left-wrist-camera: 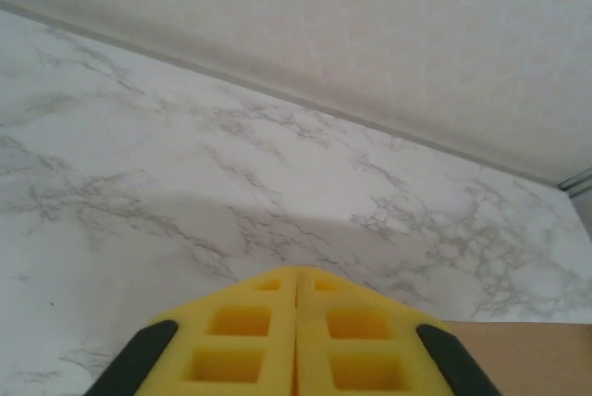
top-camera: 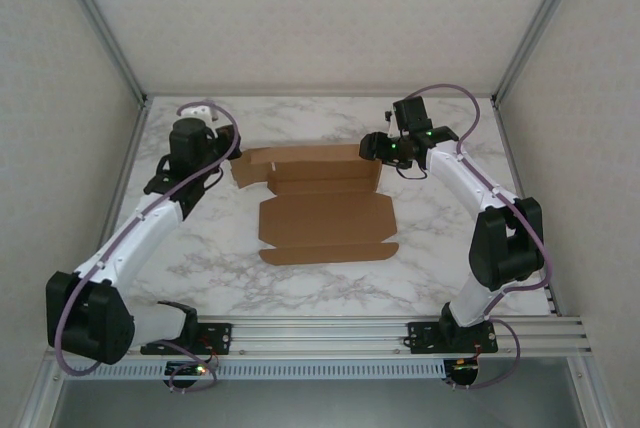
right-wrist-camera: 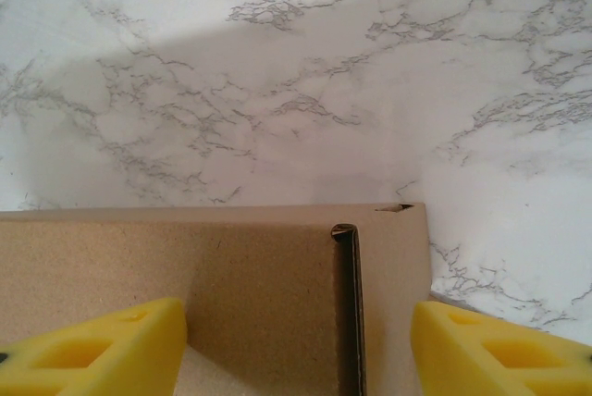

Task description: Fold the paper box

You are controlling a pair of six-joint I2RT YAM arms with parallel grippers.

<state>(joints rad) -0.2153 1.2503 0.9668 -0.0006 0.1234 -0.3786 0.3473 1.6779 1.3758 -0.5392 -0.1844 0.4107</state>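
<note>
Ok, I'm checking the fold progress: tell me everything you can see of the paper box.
The paper box is brown cardboard: a die-cut sheet partly folded on the marble table, its far part standing up in walls, its near panels flat, tabs at its far-left end. Its far-right corner, cut by a slit, lies between the open right fingers; the shut left fingers are beside a left corner.

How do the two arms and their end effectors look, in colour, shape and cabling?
The left arm and right arm have white links with bulky black joints. A mauve cable runs along each. A green light glows at the right wrist. The left end effector and right end effector have yellow wedge-shaped fingers with rectangular hollows.
</note>
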